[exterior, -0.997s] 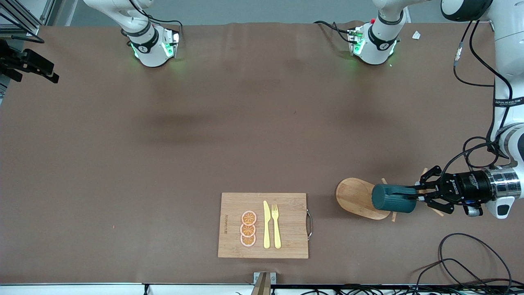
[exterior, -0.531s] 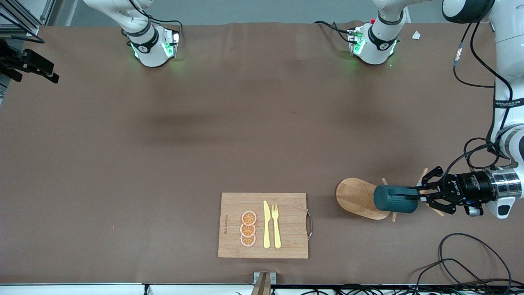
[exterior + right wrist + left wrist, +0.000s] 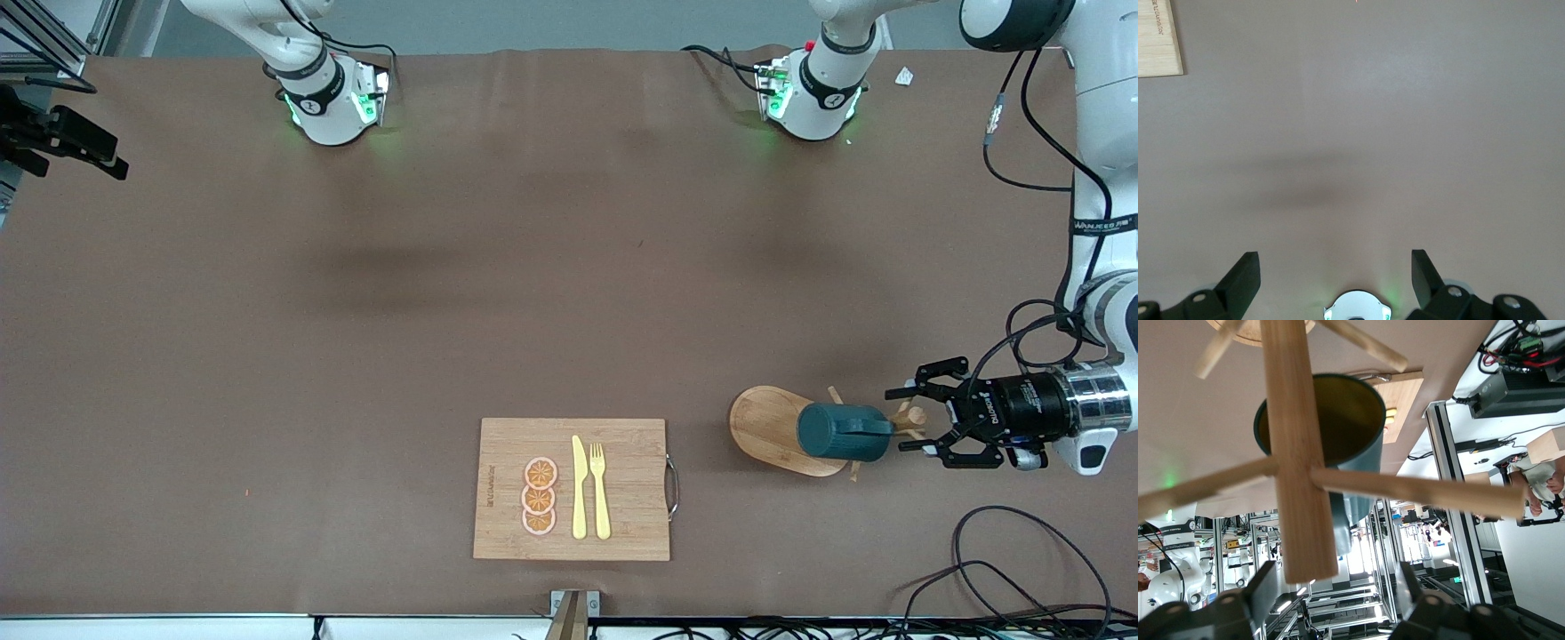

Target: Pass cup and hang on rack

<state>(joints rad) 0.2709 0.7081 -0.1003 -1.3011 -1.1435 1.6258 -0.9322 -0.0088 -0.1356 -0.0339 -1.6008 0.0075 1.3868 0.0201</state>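
While the cup [image 3: 843,432] hangs on the rack [image 3: 775,430], left claw [image 3: 916,425] level, spread wide, right claw [image 3: 1335,275] wide, waiting.

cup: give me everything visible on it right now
The small dark teal-green cylindrical cup lies on its side, hung on a thin peg of the light wooden mug rack, over the rack's oval base. Its yellowish-brown inside shows in the left wrist view. The open left gripper is beside it, not touching.

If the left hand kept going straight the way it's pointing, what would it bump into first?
Probably the rack. The left hand is open and its post sits right between the fingers in the left wrist view. The cup hangs just past it.
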